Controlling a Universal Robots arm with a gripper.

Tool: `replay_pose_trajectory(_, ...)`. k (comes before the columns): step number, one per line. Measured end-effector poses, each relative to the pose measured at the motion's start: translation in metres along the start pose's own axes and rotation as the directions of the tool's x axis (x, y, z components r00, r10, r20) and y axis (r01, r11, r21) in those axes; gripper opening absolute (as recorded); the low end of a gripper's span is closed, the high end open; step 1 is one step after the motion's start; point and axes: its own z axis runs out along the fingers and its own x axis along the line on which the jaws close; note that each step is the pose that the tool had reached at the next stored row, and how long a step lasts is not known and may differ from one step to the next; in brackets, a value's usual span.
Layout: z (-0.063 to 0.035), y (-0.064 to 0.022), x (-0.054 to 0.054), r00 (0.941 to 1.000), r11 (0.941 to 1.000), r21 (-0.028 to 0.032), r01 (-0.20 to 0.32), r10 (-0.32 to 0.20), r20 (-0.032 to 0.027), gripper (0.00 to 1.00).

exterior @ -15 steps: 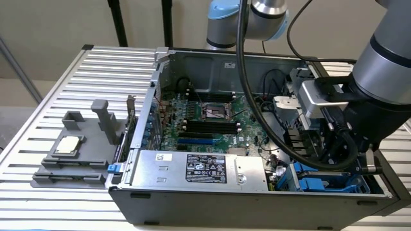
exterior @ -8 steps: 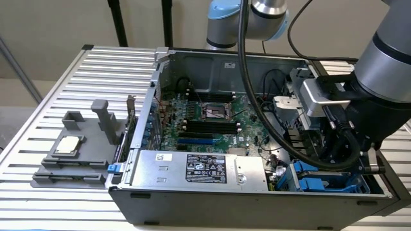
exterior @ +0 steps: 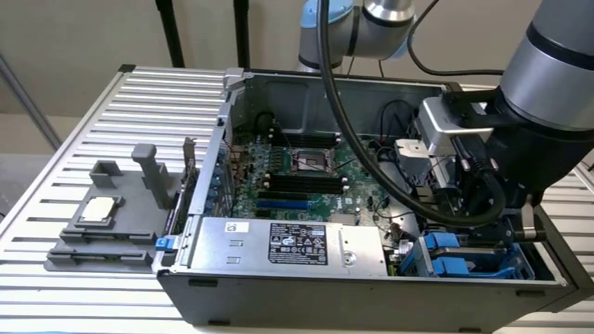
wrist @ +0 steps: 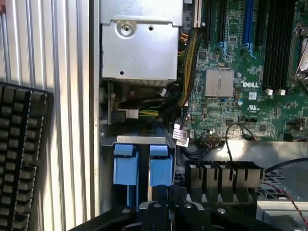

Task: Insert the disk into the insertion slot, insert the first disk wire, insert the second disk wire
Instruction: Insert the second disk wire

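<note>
The arm reaches down into the open computer case [exterior: 278,292], its gripper [wrist: 161,204] poised directly above the drive cage at the case's front corner on the exterior view's right. The fingers look drawn close together, nearly shut, and nothing can be seen held between them. The insertion slot [exterior: 469,261] shows as a grey metal bay with blue rails, and in the wrist view two blue plastic tabs [wrist: 143,166] stand side by side just above the gripper's black tips. Those tabs appear to belong to the disk's frame, so the disk [wrist: 144,195] seems already seated in the slot — though its metal body and label are hidden, so how fully it sits cannot be told. The first step therefore looks done or very nearly so. Of the wires, a bundle of yellow and black cables [wrist: 185,72] runs beside the silver power supply box [wrist: 139,43] toward the cage, yet whether any connector is plugged into the disk is hidden — that part reads as not yet shown complete.
</note>
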Motion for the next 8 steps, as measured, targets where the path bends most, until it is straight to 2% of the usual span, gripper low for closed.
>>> replay_pose_trajectory(1,-0.0008,0.0004,-0.0001,1.0,1.0,0.0017,0.0,0.0,-0.0002,0.16)
replay_pose_trajectory(2,-0.0008,0.0004,-0.0001,1.0,1.0,0.0018,0.0,0.0,-0.0001,0.11)
replay_pose_trajectory(8,-0.0009,0.0004,-0.0001,1.0,1.0,0.0019,0.0,0.0,-0.0002,0.11)
